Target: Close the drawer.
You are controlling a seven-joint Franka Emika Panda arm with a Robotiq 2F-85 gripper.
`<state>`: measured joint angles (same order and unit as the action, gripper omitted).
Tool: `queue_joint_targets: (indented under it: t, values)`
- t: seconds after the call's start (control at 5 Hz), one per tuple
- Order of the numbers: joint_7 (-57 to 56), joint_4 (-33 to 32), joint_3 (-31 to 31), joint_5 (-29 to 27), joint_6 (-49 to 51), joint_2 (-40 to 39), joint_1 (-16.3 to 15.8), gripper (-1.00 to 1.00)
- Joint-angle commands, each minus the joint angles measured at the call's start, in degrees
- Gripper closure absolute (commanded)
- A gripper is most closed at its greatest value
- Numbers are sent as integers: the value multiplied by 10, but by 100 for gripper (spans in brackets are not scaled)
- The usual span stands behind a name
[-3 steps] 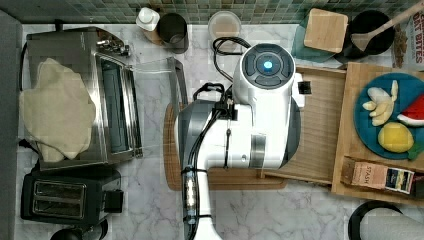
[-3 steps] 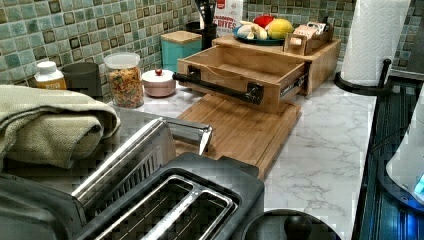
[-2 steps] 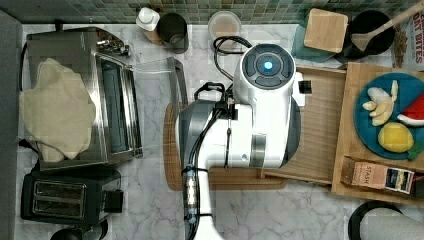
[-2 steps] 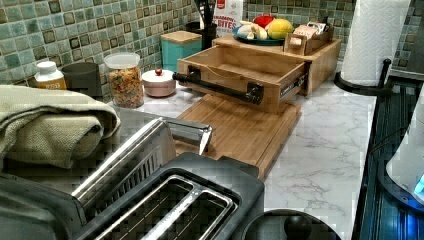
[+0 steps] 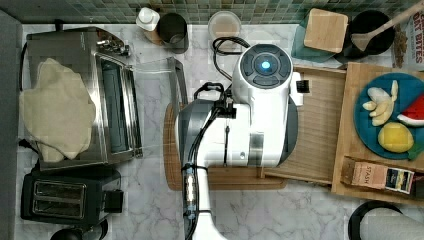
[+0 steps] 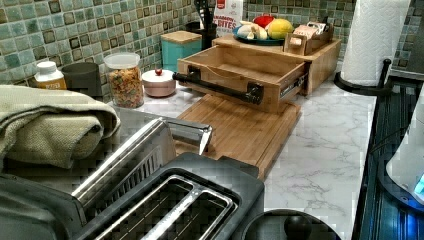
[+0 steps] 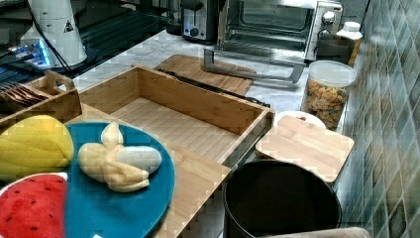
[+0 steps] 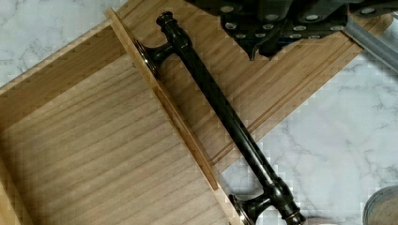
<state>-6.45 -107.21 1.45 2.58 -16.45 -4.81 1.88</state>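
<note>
Open drawer, four views. In the top view you see the white arm point(image 5: 250, 125) hanging over the counter and covering the front part of the drawer point(image 5: 320, 130), whose ribbed light-wood bottom shows at the top view's right of the arm. The drawer stands pulled well out of its wooden box point(image 5: 350, 100), and the box top carries a blue plate point(image 5: 365, 130) of toy fruit and a tea carton point(image 5: 382, 175). In the left view the drawer point(image 6: 250, 65) juts out over the cutting board point(image 6: 240, 130), its dark bar handle point(image 6: 215, 86) running along the front wall, with a metal slide rail visible on its side. In the right view you look into the drawer point(image 7: 183, 124) from the box side; its inside holds nothing, and the cutting board point(image 7: 198, 67) lies beyond the front wall. In the wrist view the gripper point(image 8: 277, 33) appears as dark hardware above the cutting board point(image 8: 281, 79), just beside the handle point(image 8: 220, 112) and apart from it; you cannot tell whether it is spread or closed. The handle stands off the drawer point(image 8: 94, 154) front on two posts. A toaster oven point(image 5: 110, 100) with its door down and a black toaster point(image 5: 65, 197) sit on the marble at the top view's left.
</note>
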Motion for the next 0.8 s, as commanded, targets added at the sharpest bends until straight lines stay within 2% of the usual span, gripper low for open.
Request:
queue_joint_targets:
  t: [0.2, 0.4, 0.6, 0.8]
  values:
    - [-82, -40, -37, 51, -67, -31, -23, 100]
    - [-70, -79, -38, 83, -133, -41, -27, 100]
    - [-107, -93, -35, 89, -170, -60, -20, 100]
    - [-163, -130, -36, 72, -223, -56, -9, 100]
